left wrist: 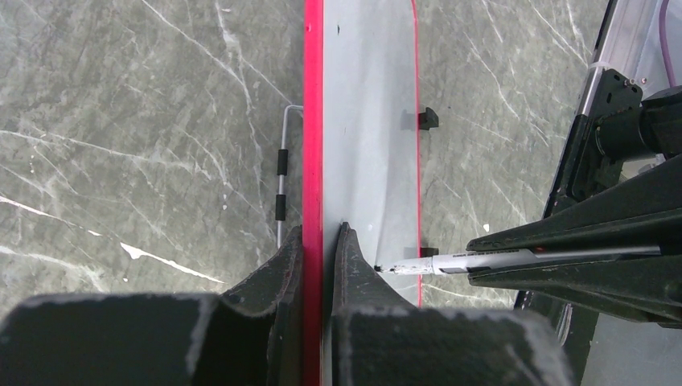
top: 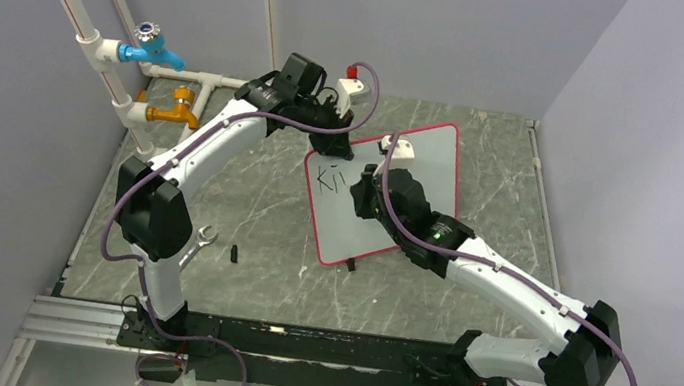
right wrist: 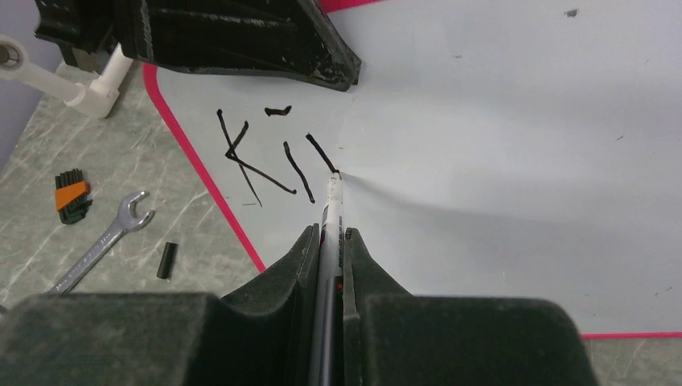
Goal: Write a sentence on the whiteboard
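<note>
Right claw first: you've got it clamped tight on the marker, tip touching the whiteboard at the foot of a fresh slanted stroke. Your left claw is pinched shut on the whiteboard's red rim, one finger on each face. Of the sentence, only "Ki" plus that stroke shows, at the whiteboard's corner nearest your left claw. A wrench lies on the bench, left of the whiteboard.

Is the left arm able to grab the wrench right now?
Probably not yet: the left pincer is shut on the whiteboard rim. The wrench lies uncovered nearby, so it must let go first.
</note>
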`<control>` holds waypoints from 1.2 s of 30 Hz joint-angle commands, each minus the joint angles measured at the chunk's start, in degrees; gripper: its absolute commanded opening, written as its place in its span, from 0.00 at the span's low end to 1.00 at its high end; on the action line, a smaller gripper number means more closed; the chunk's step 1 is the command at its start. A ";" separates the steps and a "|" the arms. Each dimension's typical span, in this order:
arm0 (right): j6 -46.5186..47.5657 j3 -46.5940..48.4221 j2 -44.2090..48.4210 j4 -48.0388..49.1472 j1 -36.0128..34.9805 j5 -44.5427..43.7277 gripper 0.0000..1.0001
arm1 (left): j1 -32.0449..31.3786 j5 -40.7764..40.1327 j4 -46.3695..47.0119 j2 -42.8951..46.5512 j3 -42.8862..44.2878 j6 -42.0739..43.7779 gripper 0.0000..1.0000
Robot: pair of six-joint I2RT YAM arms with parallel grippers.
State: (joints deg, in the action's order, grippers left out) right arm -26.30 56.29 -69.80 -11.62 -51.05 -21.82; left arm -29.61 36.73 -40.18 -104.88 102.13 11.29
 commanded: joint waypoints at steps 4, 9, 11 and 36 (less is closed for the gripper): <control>1.50 4.53 -1.55 1.40 0.57 -1.04 0.00 | -1.23 -13.84 -6.30 -2.46 -2.19 6.99 0.00; 1.61 5.52 -2.27 1.67 0.60 -1.34 0.00 | -1.24 -13.97 -6.31 -2.52 -2.20 7.08 0.00; 1.85 6.02 -2.36 1.43 0.64 -2.26 0.00 | -1.30 -14.03 -6.40 -2.61 -2.19 7.05 0.00; -1.56 -1.59 4.17 -1.69 4.68 1.99 0.00 | -1.33 -14.49 -6.22 -2.61 -2.33 7.10 0.00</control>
State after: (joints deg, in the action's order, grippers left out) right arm -26.20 56.18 -68.10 -13.17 -46.57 -20.75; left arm -29.89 35.79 -40.12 -104.88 102.00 11.22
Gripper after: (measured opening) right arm 0.125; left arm 0.129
